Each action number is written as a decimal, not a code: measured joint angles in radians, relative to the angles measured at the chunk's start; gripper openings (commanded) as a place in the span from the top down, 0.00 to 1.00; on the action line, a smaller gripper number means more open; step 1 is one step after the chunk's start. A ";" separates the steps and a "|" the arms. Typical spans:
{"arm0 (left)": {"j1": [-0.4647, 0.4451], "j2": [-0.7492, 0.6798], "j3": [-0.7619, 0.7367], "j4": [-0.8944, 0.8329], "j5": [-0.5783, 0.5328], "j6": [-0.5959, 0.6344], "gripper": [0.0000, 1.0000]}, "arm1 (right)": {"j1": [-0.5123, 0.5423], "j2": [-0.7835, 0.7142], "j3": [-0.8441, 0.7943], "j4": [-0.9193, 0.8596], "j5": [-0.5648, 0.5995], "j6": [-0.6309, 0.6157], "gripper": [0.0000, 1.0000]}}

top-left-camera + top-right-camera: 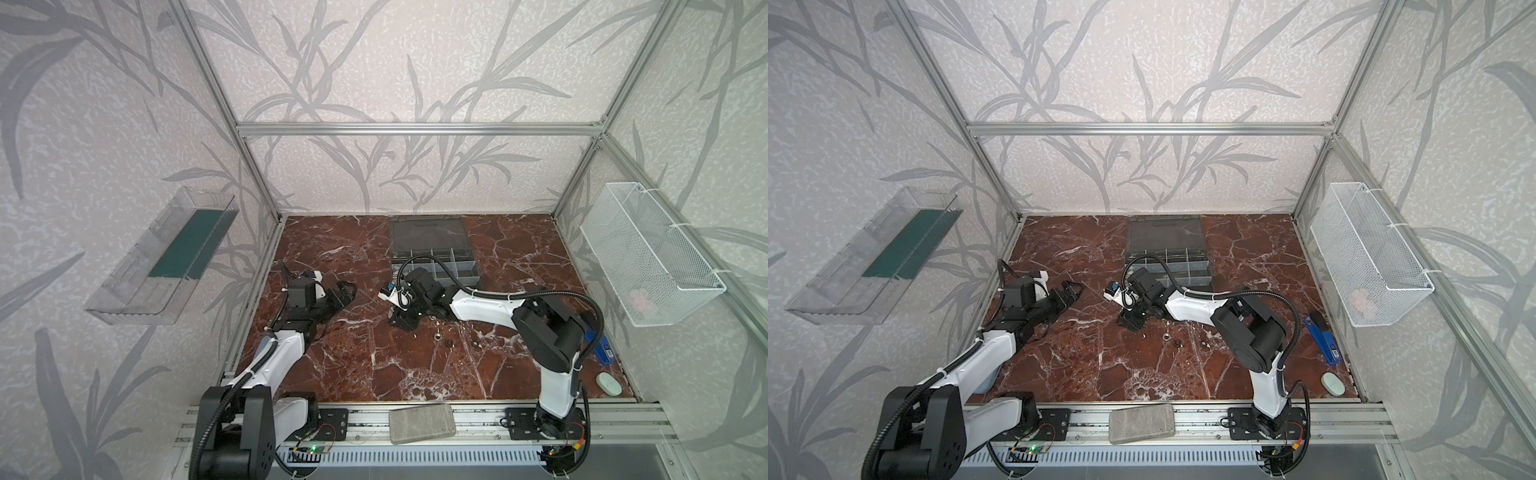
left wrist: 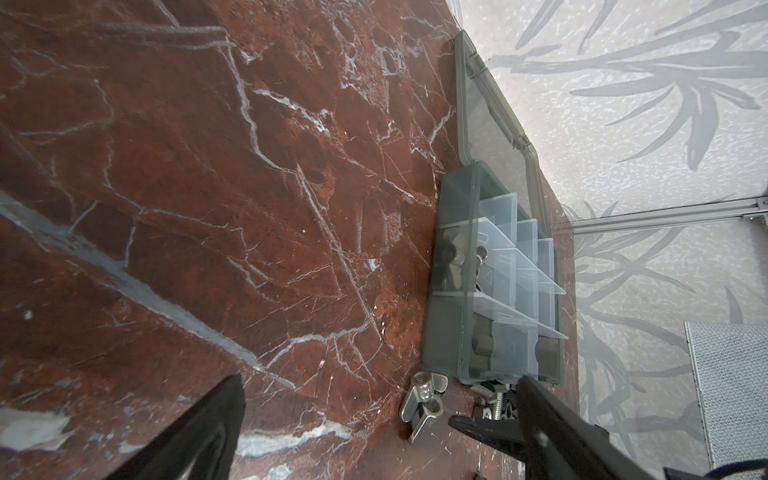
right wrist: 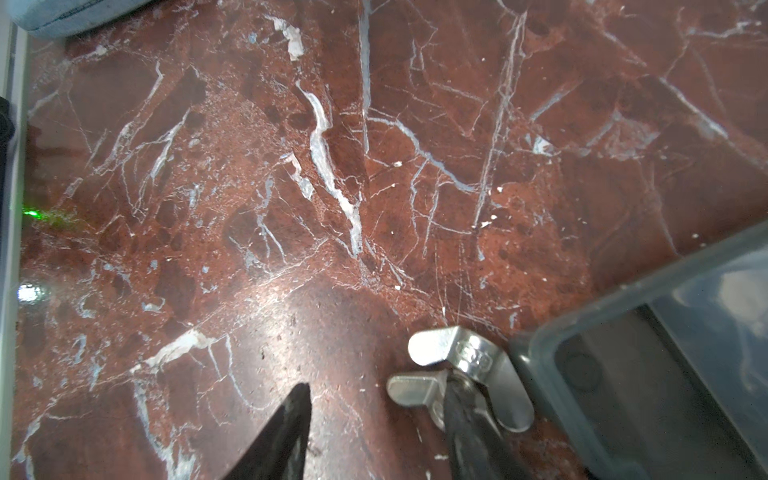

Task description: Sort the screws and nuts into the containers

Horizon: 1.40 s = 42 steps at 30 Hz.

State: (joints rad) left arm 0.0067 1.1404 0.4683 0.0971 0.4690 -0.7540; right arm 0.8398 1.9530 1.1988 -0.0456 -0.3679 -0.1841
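The dark grey organizer case (image 1: 432, 237) lies open at the back of the marble table, its clear-walled containers (image 1: 440, 266) toward me. My right gripper (image 3: 376, 388) is open and low at the case's near-left corner (image 3: 582, 374). One of its fingertips (image 3: 455, 399) rests on two silver winged nuts (image 3: 465, 359) lying on the table; the gap between the fingers is bare. The left wrist view shows those winged nuts (image 2: 424, 399) with silver screws (image 2: 496, 409) behind them against the case (image 2: 453, 316). My left gripper (image 1: 347, 291) hovers wide open and empty, left of the case.
Three small loose nuts (image 1: 449, 343) lie on the table in front of my right arm. A white mesh basket (image 1: 648, 257) hangs on the right wall, and a clear tray (image 1: 166, 257) on the left wall. A blue stapler (image 1: 1323, 338) and a grey block (image 1: 422, 423) lie near the edges.
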 measured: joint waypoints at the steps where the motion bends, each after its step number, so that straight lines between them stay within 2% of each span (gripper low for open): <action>1: 0.000 0.000 0.000 0.000 0.000 0.000 0.00 | 0.000 0.008 0.002 0.001 0.000 -0.002 0.47; 23: 0.000 0.013 0.000 0.005 0.000 0.000 0.00 | 0.000 0.029 0.015 -0.008 0.043 -0.034 0.48; 42: 0.000 0.026 -0.008 0.017 0.001 -0.002 0.01 | 0.003 -0.024 -0.113 0.009 0.063 -0.025 0.49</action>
State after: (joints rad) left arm 0.0067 1.1660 0.4603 0.1139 0.4698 -0.7559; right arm 0.8433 1.9289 1.0863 -0.0364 -0.3046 -0.2092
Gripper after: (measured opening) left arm 0.994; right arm 0.515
